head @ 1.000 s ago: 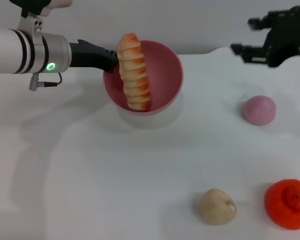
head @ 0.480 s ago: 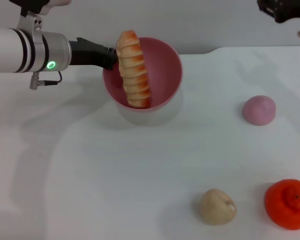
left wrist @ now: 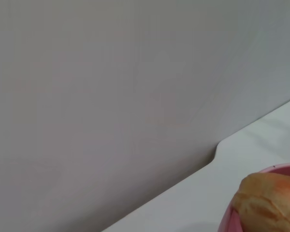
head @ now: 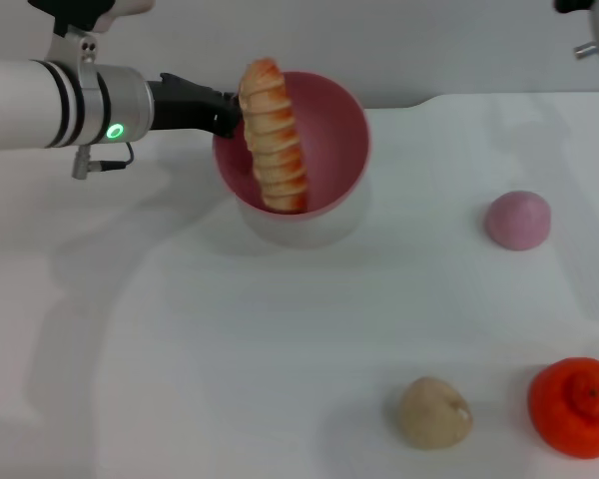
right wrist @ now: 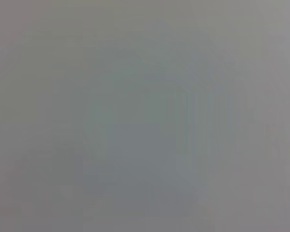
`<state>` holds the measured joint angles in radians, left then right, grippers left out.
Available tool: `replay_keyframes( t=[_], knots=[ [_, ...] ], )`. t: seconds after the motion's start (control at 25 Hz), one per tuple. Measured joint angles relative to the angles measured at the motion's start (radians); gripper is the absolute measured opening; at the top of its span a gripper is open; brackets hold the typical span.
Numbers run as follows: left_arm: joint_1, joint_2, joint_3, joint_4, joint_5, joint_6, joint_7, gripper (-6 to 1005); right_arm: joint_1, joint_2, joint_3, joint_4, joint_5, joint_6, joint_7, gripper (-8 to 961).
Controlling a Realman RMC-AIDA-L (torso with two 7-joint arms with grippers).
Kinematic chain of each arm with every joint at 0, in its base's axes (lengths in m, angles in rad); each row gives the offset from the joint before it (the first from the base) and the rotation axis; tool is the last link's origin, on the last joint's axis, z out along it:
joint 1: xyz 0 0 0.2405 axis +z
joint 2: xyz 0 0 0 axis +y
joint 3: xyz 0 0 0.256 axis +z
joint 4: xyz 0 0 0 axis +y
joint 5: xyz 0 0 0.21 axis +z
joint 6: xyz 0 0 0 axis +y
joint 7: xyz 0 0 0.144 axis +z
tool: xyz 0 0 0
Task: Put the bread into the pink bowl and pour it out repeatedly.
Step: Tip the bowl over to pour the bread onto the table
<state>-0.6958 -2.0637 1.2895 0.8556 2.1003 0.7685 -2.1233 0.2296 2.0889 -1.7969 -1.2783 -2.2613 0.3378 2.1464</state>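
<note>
Up at the far left, the left gripper (head: 225, 112) is clamped on the left rim of the glossy round pink plastic bowl (head: 329, 130), holding it tipped with its mouth toward the camera above the white table (head: 230, 349). Inside, the long ridged orange-brown bread (head: 273, 135) leans steeply, one end past the rim. Well apart to the right lie a round pink bun (head: 517, 220), a beige lump (head: 433, 412) and an orange ball (head: 575, 406). Only a scrap of the right arm (head: 596, 30) shows at the top right corner; its gripper's state cannot be told.

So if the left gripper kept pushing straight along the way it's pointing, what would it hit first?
The left gripper points toward the robot's right and is already at the pink bowl rim, so it would press into that, then probably the bread leaning inside.
</note>
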Motion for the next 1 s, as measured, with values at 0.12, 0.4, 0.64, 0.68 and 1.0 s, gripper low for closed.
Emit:
replay_keyframes(
  t=[0.12, 0.4, 0.64, 0.68, 1.0],
  knots=[
    [0.001, -0.001, 0.028, -0.007, -0.033, -0.022, 0.006, 111, -0.010, -0.004, -0.012, 0.045, 0.000, 0.114, 0.104, 618],
    [0.008, -0.002, 0.146, -0.013, -0.140, -0.098, 0.024, 112, -0.030, -0.007, -0.005, 0.130, 0.000, 0.251, 0.236, 617],
    [0.006, -0.006, 0.311, -0.011, -0.274, -0.193, 0.079, 112, -0.041, -0.009, 0.026, 0.201, 0.000, 0.347, 0.327, 617],
    [0.005, -0.006, 0.340, -0.009, -0.290, -0.212, 0.088, 112, -0.043, -0.009, 0.031, 0.213, 0.000, 0.361, 0.347, 617],
    [0.002, -0.013, 0.574, 0.020, -0.393, -0.372, 0.148, 113, -0.045, -0.009, 0.042, 0.283, 0.000, 0.432, 0.408, 617]
  ],
)
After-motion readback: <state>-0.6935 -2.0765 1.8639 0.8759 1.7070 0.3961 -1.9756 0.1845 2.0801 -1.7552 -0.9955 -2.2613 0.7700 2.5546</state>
